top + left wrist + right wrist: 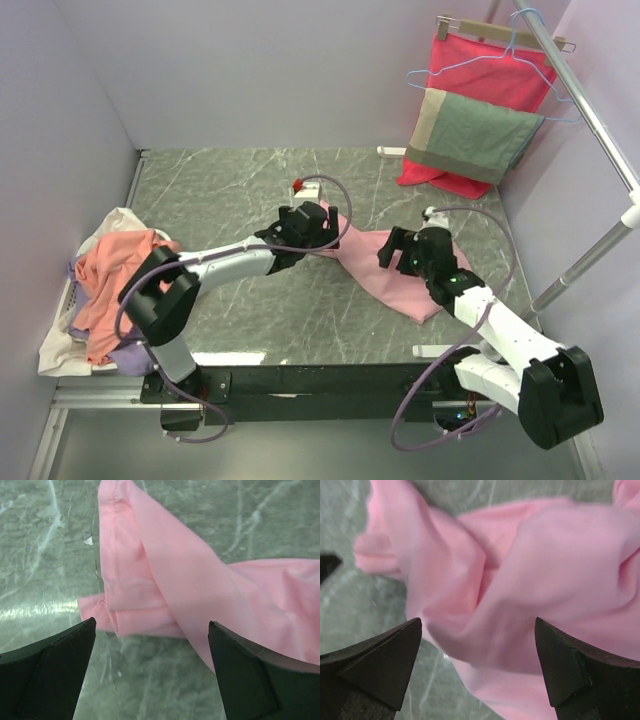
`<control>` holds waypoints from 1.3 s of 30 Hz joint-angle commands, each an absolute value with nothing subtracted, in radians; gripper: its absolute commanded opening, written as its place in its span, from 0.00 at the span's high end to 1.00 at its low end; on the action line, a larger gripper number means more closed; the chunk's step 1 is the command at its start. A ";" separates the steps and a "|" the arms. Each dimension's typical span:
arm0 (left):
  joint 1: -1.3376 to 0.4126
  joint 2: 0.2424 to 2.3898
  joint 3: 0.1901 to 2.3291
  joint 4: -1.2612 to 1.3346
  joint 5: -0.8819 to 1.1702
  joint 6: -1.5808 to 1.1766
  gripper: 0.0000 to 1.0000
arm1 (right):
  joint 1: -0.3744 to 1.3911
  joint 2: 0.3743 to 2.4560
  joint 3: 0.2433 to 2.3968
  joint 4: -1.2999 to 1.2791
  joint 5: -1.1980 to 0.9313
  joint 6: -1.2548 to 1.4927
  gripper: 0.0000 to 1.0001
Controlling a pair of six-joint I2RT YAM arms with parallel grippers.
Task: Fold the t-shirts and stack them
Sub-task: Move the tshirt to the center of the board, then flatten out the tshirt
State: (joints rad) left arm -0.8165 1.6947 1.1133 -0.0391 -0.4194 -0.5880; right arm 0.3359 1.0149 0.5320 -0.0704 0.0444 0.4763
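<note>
Pink shirt (pixel 385 268): twisted, mid-bench (pixel 230 190). Left tool (pixel 150 630): wide, empty, over one end. Right tool (pixel 477 625): wide, empty, over the other. Step, judged: spreading before folding. Next calls for edge grips, drawn apart. Other shirts (pixel 110 290): heaped left.

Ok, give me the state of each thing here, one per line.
Pink t-shirt: unfolded, twisted, ungripped.
Left claw: open, over the shirt.
Right claw: open, over the shirt.
Other t-shirts: unfolded, heaped.
Red cloth: hanging.
Grey-green and beige cloth: hanging.
</note>
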 commanded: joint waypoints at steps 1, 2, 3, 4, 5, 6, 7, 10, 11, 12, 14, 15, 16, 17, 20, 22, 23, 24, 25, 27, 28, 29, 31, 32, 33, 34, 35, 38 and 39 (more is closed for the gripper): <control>-0.735 1.818 1.152 0.073 -0.301 -0.600 0.01 | 0.396 1.095 0.600 -0.166 0.138 0.459 0.00; -0.723 1.862 1.169 0.089 -0.260 -0.600 0.01 | 0.408 1.107 0.620 -0.175 0.179 0.468 0.00; -0.695 1.884 1.180 0.103 -0.233 -0.600 0.01 | 0.417 1.136 0.632 -0.195 0.196 0.472 0.00; -0.680 1.907 1.193 0.119 -0.207 -0.601 0.01 | 0.422 1.153 0.644 -0.207 0.207 0.472 0.00; -0.666 1.954 1.225 0.126 -0.151 -0.601 0.01 | 0.425 1.172 0.670 -0.221 0.234 0.479 0.01; -0.643 1.977 1.244 0.124 -0.131 -0.606 0.02 | 0.428 1.205 0.681 -0.244 0.241 0.480 0.04; -0.632 1.997 1.259 0.124 -0.106 -0.604 0.09 | 0.426 1.224 0.692 -0.255 0.241 0.483 0.16; -0.600 2.049 1.289 0.153 -0.022 -0.610 0.67 | 0.428 1.275 0.732 -0.285 0.250 0.495 0.79; -0.592 2.055 1.301 0.138 -0.011 -0.620 0.91 | 0.429 1.285 0.756 -0.294 0.247 0.497 1.00; -0.583 2.051 1.308 0.123 -0.011 -0.630 0.99 | 0.433 1.284 0.765 -0.301 0.226 0.502 1.00; -0.578 2.005 1.319 0.054 -0.012 -0.632 0.99 | 0.442 1.269 0.813 -0.310 0.177 0.482 1.00; -0.575 1.976 1.318 0.029 -0.026 -0.635 0.99 | 0.463 1.244 0.839 -0.348 0.170 0.476 1.00; -0.578 1.936 1.307 0.002 -0.035 -0.646 0.99 | 0.474 1.233 0.901 -0.374 0.158 0.459 1.00; -0.578 1.834 1.263 -0.036 -0.041 -0.659 0.99 | 0.483 1.209 0.937 -0.406 0.137 0.443 1.00; -0.578 1.587 1.171 -0.087 -0.109 -0.681 0.99 | 0.525 1.146 1.072 -0.538 0.107 0.391 1.00; -0.580 1.464 1.158 -0.240 -0.193 -0.684 0.99 | 0.537 1.103 1.156 -0.627 0.107 0.370 1.00; -0.580 1.340 1.152 -0.289 -0.212 -0.692 0.99 | 0.538 1.048 1.176 -0.653 0.088 0.361 1.00; -0.580 1.281 1.151 -0.349 -0.216 -0.710 0.99 | 0.537 1.023 1.196 -0.675 0.086 0.357 1.00; -0.581 1.176 1.154 -0.379 -0.215 -0.707 0.99 | 0.538 1.000 1.245 -0.696 0.087 0.354 1.00; -0.587 1.094 1.195 -0.451 -0.229 -0.704 0.99 | 0.538 0.944 1.290 -0.762 0.097 0.350 1.00; -0.586 1.036 1.218 -0.556 -0.239 -0.697 0.99 | 0.538 0.931 1.333 -0.782 0.094 0.347 1.00; -0.587 1.014 1.268 -0.608 -0.253 -0.695 0.99 | 0.538 0.908 1.351 -0.819 0.068 0.345 1.00; -0.589 0.951 1.320 -0.733 -0.249 -0.693 0.99 | 0.540 0.899 1.406 -0.854 0.052 0.351 1.00; -0.589 0.933 1.330 -0.765 -0.249 -0.696 0.99 | 0.538 0.885 1.411 -0.865 0.048 0.353 1.00; -0.589 0.917 1.342 -0.794 -0.271 -0.721 0.99 | 0.538 0.890 1.416 -0.874 0.049 0.348 1.00; -0.589 0.890 1.356 -0.836 -0.281 -0.732 0.99 | 0.540 0.899 1.436 -0.888 0.058 0.342 1.00; -0.588 0.878 1.356 -0.850 -0.296 -0.736 0.99 | 0.538 0.934 1.439 -0.908 0.072 0.341 1.00; -0.587 0.864 1.327 -0.891 -0.402 -0.759 0.99 | 0.537 1.039 1.416 -0.905 0.120 0.298 0.92; -0.588 0.871 1.310 -0.887 -0.441 -0.756 0.99 | 0.525 1.075 1.405 -0.897 0.121 0.279 0.93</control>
